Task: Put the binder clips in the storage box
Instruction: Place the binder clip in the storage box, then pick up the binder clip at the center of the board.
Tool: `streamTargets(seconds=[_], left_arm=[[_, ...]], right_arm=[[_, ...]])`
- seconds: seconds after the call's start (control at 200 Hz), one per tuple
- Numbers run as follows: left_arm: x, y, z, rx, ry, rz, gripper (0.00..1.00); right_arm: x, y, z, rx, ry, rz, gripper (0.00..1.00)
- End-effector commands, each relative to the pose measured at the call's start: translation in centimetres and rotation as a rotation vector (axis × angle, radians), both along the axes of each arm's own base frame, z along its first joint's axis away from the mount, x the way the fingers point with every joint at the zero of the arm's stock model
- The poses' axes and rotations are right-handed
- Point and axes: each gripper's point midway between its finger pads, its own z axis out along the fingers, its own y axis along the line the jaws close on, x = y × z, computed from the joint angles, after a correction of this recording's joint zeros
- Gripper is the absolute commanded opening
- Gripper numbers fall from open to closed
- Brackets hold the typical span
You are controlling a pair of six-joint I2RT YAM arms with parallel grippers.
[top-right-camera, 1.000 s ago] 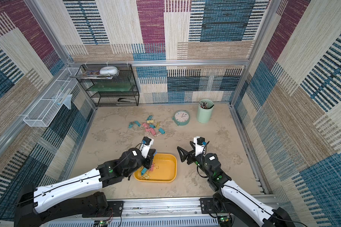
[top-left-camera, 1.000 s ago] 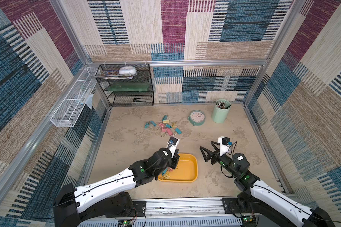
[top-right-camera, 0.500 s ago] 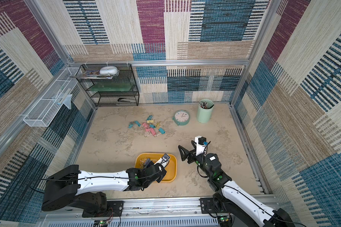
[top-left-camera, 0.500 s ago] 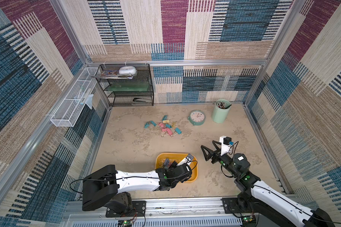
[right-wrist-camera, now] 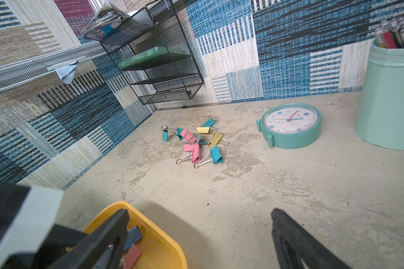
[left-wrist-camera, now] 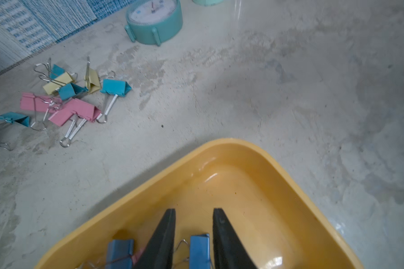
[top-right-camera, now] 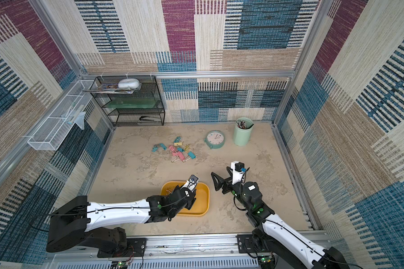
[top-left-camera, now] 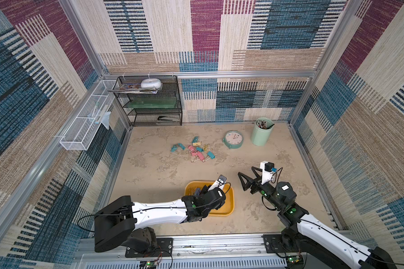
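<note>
A second ago my left gripper (left-wrist-camera: 194,209) was shut above the edge of the storage box (left-wrist-camera: 231,141). It has since dropped low inside, and its black wedge fingers now stand a narrow way apart. A blue clip (left-wrist-camera: 199,250) lies on the box floor between them, with a gap on one side, so I judge it released, not pinched. That is one more clip delivered, beside another blue one and a pink one already resting in the near corner. The box is glossy yellow-orange plastic, shallow, with rounded corners and a low smooth rim that should let clips slide to the bottom. Further back, well apart from the box, about ten binder clips (left-wrist-camera: 76,111) are loose in a tangled heap on the mottled, gritty table (left-wrist-camera: 289,93): folded pastel bodies with thin silvery wire loops that overlap and may snag. Right of them lies a round teal clock (right-wrist-camera: 289,121). My right gripper (right-wrist-camera: 200,211) hovers just right of the box, spread wide and empty.
</note>
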Motion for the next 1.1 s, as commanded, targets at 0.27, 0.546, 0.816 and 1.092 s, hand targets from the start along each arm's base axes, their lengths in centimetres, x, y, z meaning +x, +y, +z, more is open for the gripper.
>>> streamTargets(seconds=[0.27,0.546,0.816,1.092], left_arm=[[11.1,6.2,6.9,-0.277,0.138,0.200,0.43],[20.7,9.9,2.4,-0.609,0.370,0.354,0.41],[25.6,11.6,-2.1,-0.684,0.477,0.419,0.45],[26.7,14.8,-4.5,-0.587,0.436,0.555,0.45]], right_arm=[[0.0,0.1,-0.1,-0.003,0.000,0.003,0.98],[0.0,0.1,-0.2,-0.008,0.003,0.000,0.98],[0.2,0.0,-0.4,-0.016,0.004,-0.007,0.98],[0.2,0.1,-0.5,-0.015,0.009,-0.003,0.98]])
